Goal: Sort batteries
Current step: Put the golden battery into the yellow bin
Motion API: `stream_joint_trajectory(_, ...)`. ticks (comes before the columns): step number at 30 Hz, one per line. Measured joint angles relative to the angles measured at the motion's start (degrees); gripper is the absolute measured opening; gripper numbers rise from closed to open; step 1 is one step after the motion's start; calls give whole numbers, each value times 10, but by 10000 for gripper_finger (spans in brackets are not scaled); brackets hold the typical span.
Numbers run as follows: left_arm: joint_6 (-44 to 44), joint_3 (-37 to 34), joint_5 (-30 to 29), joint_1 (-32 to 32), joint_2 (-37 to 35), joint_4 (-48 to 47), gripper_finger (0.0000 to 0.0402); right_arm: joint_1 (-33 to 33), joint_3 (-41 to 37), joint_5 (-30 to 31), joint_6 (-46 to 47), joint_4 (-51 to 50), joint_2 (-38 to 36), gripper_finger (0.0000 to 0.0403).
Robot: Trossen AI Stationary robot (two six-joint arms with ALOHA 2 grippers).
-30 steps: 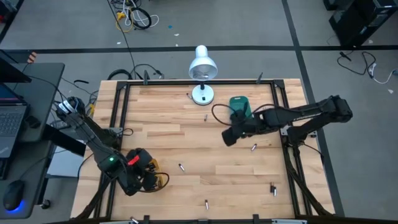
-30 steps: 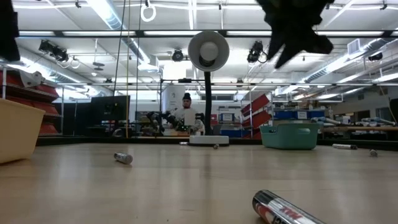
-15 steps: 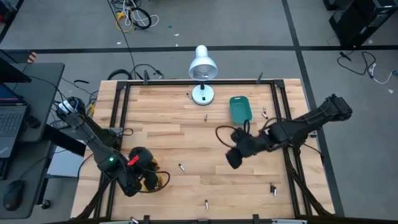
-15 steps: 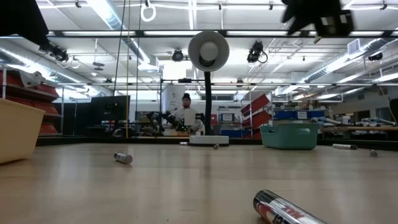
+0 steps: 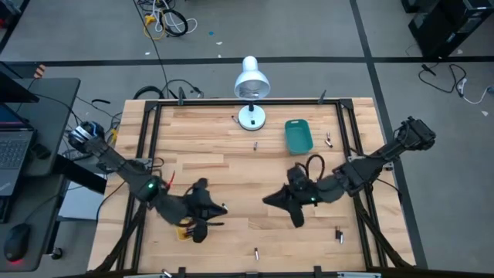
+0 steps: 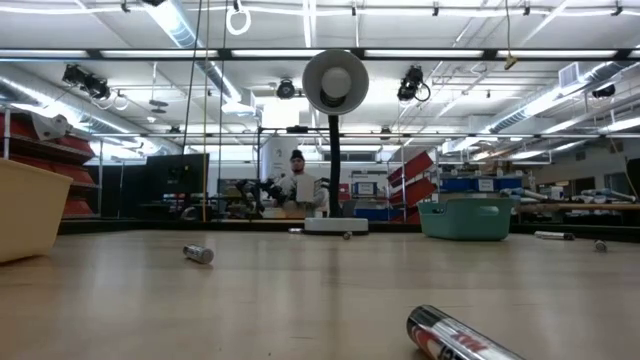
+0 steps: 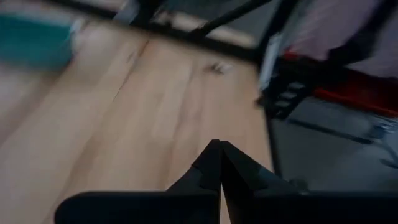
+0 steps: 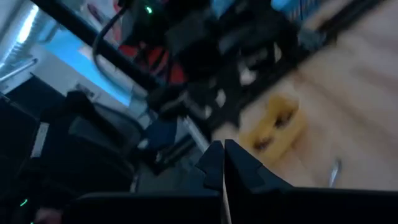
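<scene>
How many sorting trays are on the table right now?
2. The teal tray sits near the lamp; the yellow tray lies near the front left, partly hidden under the left arm.

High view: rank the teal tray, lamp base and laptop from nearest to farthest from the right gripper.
From the right gripper:
1. Teal tray, on the table's far side.
2. Lamp base, at the far edge.
3. Laptop, off the table, far left.

One camera looks straight down on the tabletop (image 5: 231, 162); another sits level with it; both share the lamp (image 5: 251, 77).
</scene>
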Motion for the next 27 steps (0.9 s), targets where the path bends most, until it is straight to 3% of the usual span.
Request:
stream_joint_trajectory(2,60,0,44,21,0,45,14,-6,-1,6,-15,5,1,2)
stream_joint_trajectory(5,79,0,84,45,0,71,14,-5,-1,6,19,-56,-2,0)
stream_joint_trajectory(14,30,-14,91,54,0,-53,13,68,-2,3,343,-470,8,1)
stream_joint_trajectory(18,21,-36,98,55,0,-33,13,104,-2,2,450,-545,22,1)
stream_joint_trajectory(21,21,-54,102,55,0,5,13,128,-2,-31,489,-564,34,1)
stream_joint_trajectory(27,85,-55,81,53,-23,107,13,161,-2,-158,538,-586,70,6)
